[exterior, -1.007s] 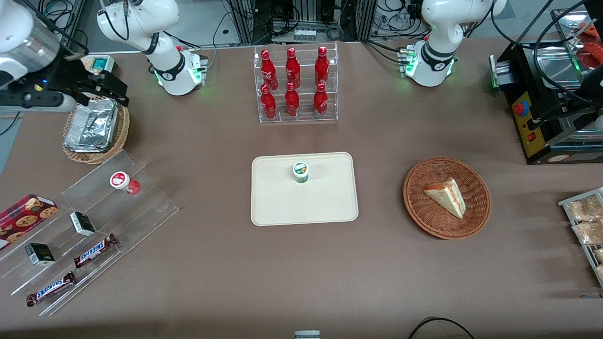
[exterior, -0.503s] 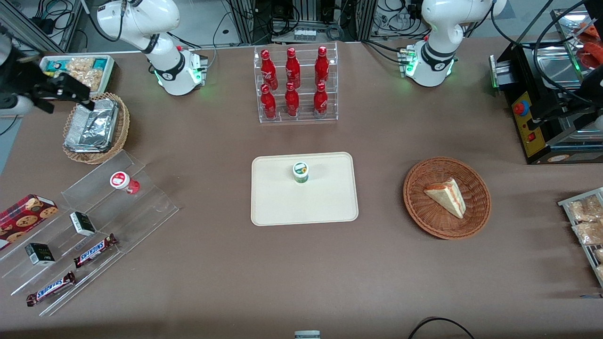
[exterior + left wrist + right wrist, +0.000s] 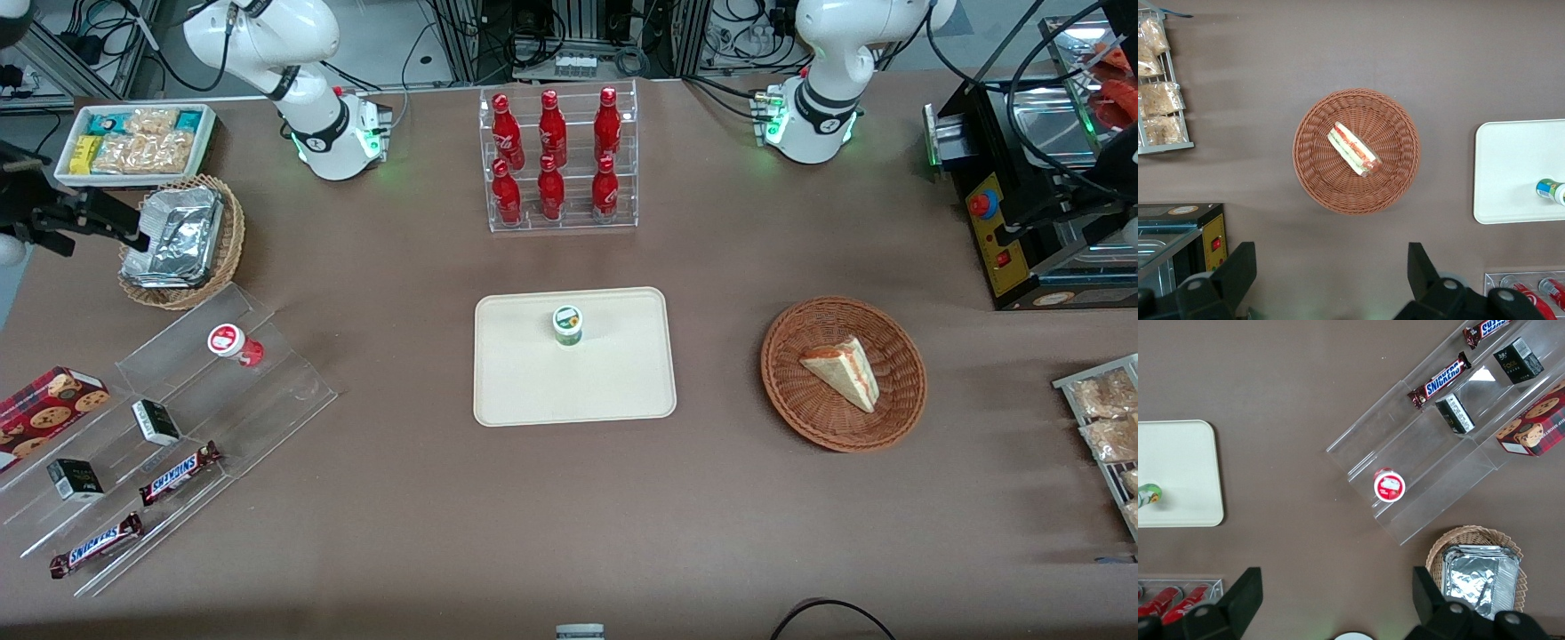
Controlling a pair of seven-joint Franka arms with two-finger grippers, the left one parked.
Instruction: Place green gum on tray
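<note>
1. A clear stepped display [image 3: 169, 427] sits at the near corner of the table [image 3: 569, 533] toward the working arm's end, carrying two Snickers bars [image 3: 178, 473], small dark boxes [image 3: 156, 421] and a cookie box [image 3: 49, 404].
2. A red-bodied gum bottle [image 3: 233, 343] stands upright on the display's upper step.
3. The tray [image 3: 533, 391] lies at the table's middle, flat on the cloth.
4. The green gum [image 3: 567, 324] stands upright on the tray, nearer the tray's farther edge than its near edge, touched by nothing.
5. A foil container [image 3: 173, 236] rests in a wicker basket [image 3: 227, 258], farther from the camera than the display.
6. The gripper [image 3: 116, 227] hovers high just beside that basket at the table's edge, well apart from the tray; in the right wrist view its fingers [image 3: 1245, 597] are spread wide, holding nothing.
</note>
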